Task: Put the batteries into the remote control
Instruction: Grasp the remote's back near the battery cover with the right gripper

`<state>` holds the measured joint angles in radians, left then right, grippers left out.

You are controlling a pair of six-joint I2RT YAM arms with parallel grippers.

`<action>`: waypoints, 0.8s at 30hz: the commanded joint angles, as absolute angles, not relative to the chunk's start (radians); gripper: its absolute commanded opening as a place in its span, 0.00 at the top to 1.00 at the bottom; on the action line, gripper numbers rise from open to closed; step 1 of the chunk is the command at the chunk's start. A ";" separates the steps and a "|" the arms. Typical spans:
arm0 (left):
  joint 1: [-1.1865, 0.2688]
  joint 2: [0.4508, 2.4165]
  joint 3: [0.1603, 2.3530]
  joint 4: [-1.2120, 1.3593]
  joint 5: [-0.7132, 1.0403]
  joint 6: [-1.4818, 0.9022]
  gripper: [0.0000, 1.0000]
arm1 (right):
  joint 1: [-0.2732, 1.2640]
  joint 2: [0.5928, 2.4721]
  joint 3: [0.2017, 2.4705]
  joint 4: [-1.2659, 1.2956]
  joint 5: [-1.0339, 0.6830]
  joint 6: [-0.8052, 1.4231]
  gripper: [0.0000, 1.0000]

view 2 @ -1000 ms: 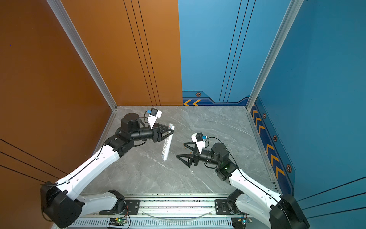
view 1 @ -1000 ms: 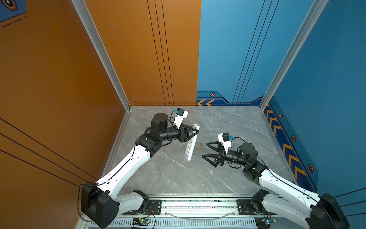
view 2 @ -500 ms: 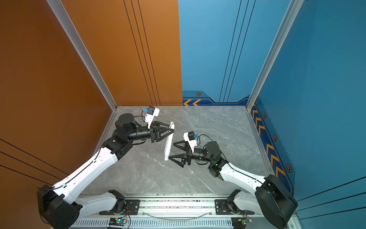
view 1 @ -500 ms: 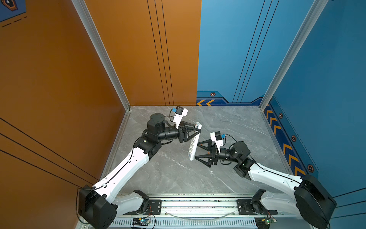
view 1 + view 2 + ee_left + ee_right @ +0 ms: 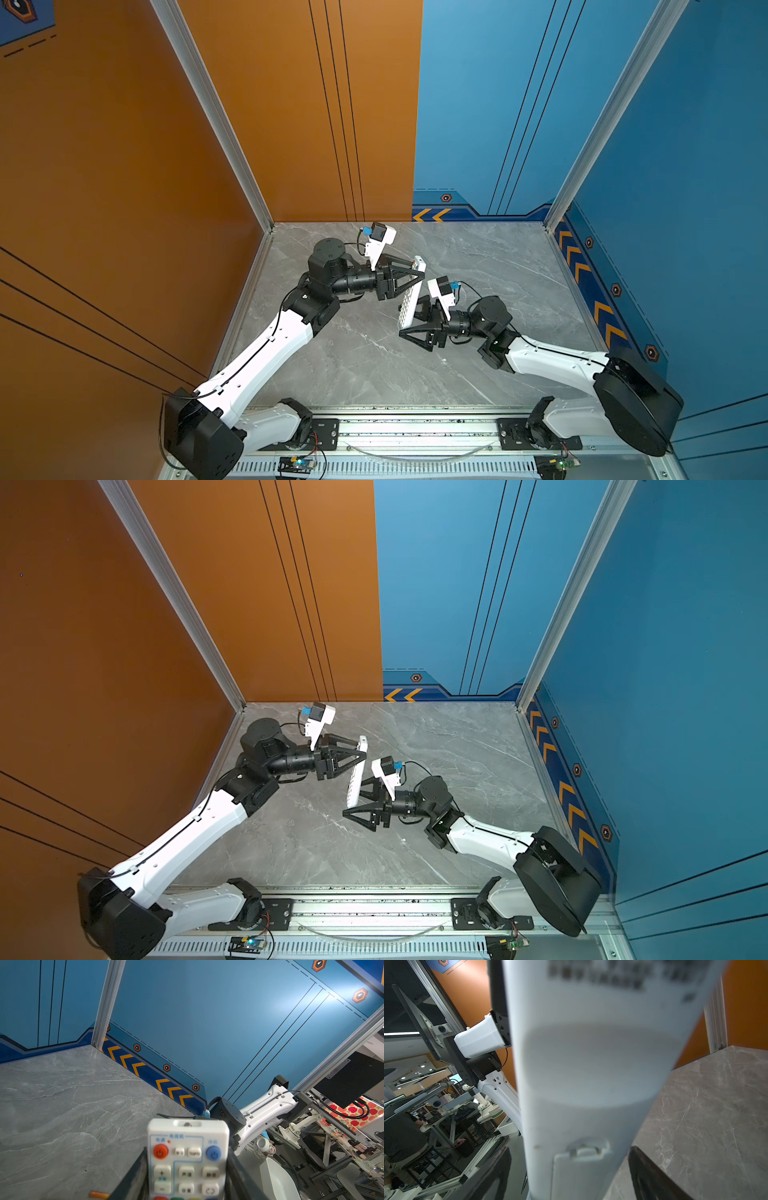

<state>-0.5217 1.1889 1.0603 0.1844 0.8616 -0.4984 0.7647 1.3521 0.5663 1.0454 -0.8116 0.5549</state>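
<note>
The left gripper [image 5: 417,272] is clamped on the slim white plastic remote control [image 5: 409,301], held above the grey marble tabletop [image 5: 478,266]. The right gripper [image 5: 409,322] straddles its lower end, jaws apart. Closing off-centre could twist the remote loose. Two small orange batteries lie on the tabletop.

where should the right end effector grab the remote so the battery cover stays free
Probably across the two long edges of the remote control at its lower end, coming from its plain back. The left end effector already clamps the upper, coloured-button end, leaving the lower part bare. In the right wrist view the battery cover faces the right end effector, whose fingers flank the body, so pinching the narrow sides leaves the cover clear.
</note>
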 commanded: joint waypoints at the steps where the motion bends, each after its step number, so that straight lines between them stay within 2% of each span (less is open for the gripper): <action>1: -0.531 1.164 1.053 0.232 0.890 -0.508 0.73 | 0.770 1.365 0.590 1.124 -0.832 0.578 0.19; 5: -0.529 1.162 1.052 0.248 0.890 -0.517 0.73 | 0.770 1.372 0.587 1.154 -0.832 0.591 0.26; 12: -0.521 1.161 1.037 0.348 0.887 -0.576 0.73 | 0.765 1.382 0.568 1.249 -0.824 0.642 0.33; 24: -0.500 1.127 0.998 0.397 0.878 -0.611 0.74 | 0.762 1.410 0.555 1.325 -0.815 0.684 0.35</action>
<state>-0.5114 1.1625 1.0122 0.3412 0.8688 -0.5945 0.7650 1.4014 0.5652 1.2613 -0.8108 0.6575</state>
